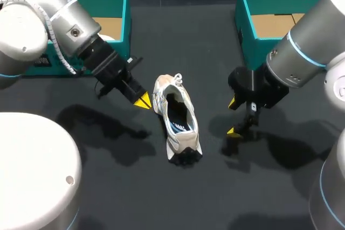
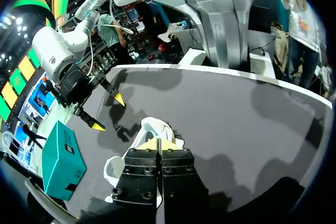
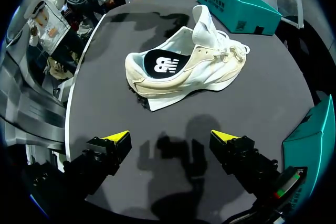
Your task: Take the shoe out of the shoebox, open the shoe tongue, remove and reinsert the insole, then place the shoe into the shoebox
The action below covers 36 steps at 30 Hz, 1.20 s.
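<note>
- Dark tabletop (image 1: 210, 47) fills the head view, and bare surface runs from the middle out to 6 o'clock.
- At the far side stand two teal shoeboxes. The left shoebox (image 1: 123, 14) is at 11 o'clock from the table's middle and the right shoebox (image 1: 243, 17) at 1 o'clock, with a broad open lane between them at 12.
- The shoe (image 1: 177, 118) is out of both boxes, well apart from each, and stands on its sole near the middle. Its toe points to 12 and its heel to about 5. Its mouth faces up, with a dark insole showing inside and the tongue standing up.
- The left gripper (image 1: 143, 101) comes in from 10 o'clock, and its arm crosses in front of the left shoebox. Its yellow tips are pressed together with nothing between them, just beside the lace end of the shoe. Whether they touch it cannot be told.
- In the left wrist view that gripper (image 2: 160, 145) hangs over the shoe (image 2: 155, 127). The other gripper (image 2: 109, 113) lies ahead, and a teal box (image 2: 60, 158) stands off to one side.
- The right gripper (image 1: 233, 117) sits at 3 o'clock from the shoe, apart from it, with a strip of bare table between. Its fingers are spread wide and hold nothing.
- In the right wrist view the spread gripper (image 3: 170, 137) is above bare tabletop, and the shoe (image 3: 184, 64) lies ahead, side-on.
</note>
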Each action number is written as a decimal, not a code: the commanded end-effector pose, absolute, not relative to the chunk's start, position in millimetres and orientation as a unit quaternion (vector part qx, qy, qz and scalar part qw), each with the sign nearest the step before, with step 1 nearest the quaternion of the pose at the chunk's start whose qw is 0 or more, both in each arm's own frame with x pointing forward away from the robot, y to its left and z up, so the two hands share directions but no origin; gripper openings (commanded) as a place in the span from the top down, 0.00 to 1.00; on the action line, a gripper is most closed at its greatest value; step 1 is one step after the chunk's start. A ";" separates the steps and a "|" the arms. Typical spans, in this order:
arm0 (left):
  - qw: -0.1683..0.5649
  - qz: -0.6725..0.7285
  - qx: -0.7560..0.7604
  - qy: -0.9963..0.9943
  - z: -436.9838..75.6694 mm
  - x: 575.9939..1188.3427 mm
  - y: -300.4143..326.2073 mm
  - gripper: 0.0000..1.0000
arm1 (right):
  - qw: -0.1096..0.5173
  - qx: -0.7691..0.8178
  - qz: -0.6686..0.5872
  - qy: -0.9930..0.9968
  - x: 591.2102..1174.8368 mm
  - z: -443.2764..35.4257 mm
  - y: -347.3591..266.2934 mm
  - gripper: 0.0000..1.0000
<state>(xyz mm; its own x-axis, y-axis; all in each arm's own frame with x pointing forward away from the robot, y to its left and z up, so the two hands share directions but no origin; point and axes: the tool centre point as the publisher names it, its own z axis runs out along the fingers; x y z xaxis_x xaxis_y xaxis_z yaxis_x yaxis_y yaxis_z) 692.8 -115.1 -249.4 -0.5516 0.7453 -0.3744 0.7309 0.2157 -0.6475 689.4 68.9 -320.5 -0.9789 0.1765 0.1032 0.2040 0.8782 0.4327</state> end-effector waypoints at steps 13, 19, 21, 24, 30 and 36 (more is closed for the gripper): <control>0.087 0.311 -0.574 -0.753 -254.5 704.8 -118.0 1.00 | 0.012 -0.143 -0.201 -0.969 690.0 -315.5 43.9 0.00; 0.076 0.273 -0.616 -0.736 -254.7 704.0 -120.6 1.00 | 0.007 -0.151 -0.198 -0.968 690.5 -315.0 38.1 0.00; 0.076 0.273 -0.616 -0.736 -254.7 704.0 -120.6 1.00 | 0.007 -0.151 -0.198 -0.968 690.5 -315.0 38.1 0.00; 0.076 0.273 -0.616 -0.736 -254.7 704.0 -120.6 1.00 | 0.007 -0.151 -0.198 -0.968 690.5 -315.0 38.1 0.00; 0.064 0.253 -0.645 -0.718 -263.4 707.9 -143.0 1.00 | 0.007 -0.151 -0.198 -0.968 690.5 -315.0 38.1 0.00; 0.063 0.211 -0.695 -0.685 -269.9 705.5 -164.3 1.00 | 0.007 -0.151 -0.198 -0.968 690.5 -315.0 38.1 0.00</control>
